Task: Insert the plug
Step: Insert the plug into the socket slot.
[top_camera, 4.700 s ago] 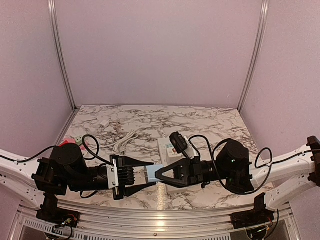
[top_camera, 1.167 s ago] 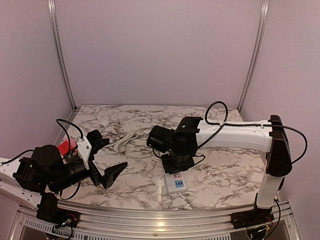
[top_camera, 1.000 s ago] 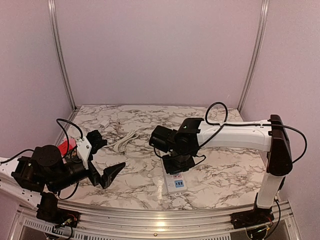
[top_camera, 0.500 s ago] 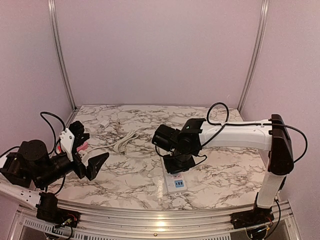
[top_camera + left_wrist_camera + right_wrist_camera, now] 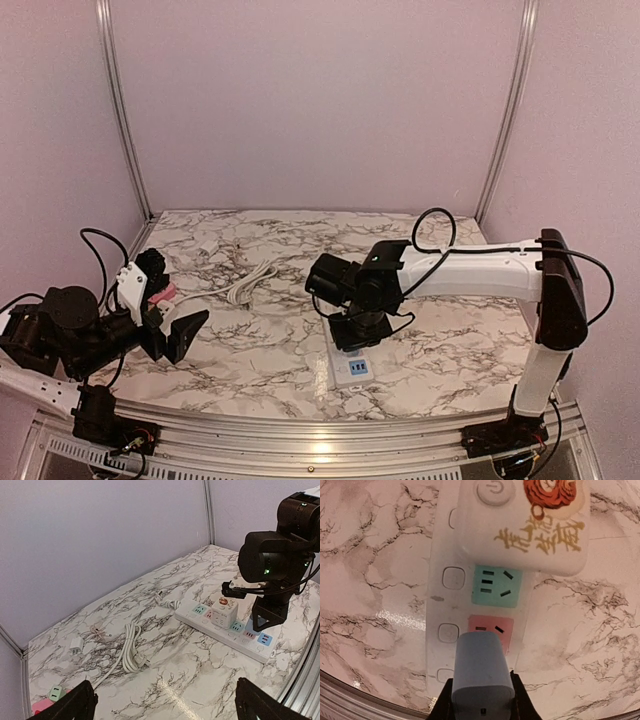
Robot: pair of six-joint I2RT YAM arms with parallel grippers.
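Note:
A light blue plug [image 5: 481,672] sits between the fingers of my right gripper [image 5: 482,692], which is shut on it. In the right wrist view it hangs over the white power strip [image 5: 440,605], covering the near edge of the pink socket [image 5: 487,626]; I cannot tell whether it touches the strip. A green socket [image 5: 497,586] and a white cube adapter [image 5: 525,525] lie further along. In the top view my right gripper [image 5: 355,330] points down at the strip [image 5: 340,378]. My left gripper [image 5: 172,300] is open and holds nothing, far to the left.
A coiled white cable [image 5: 131,647], a small white charger [image 5: 76,645] and a thin wire [image 5: 95,630] lie left of the strip [image 5: 187,619]. Green and pink items [image 5: 54,693] sit near the left wall. The metal table rail [image 5: 320,440] runs along the front.
My left arm has pulled back to the left, away from the middle, its gripper still open. My right gripper, holding the plug, has moved well down and across to over the strip.

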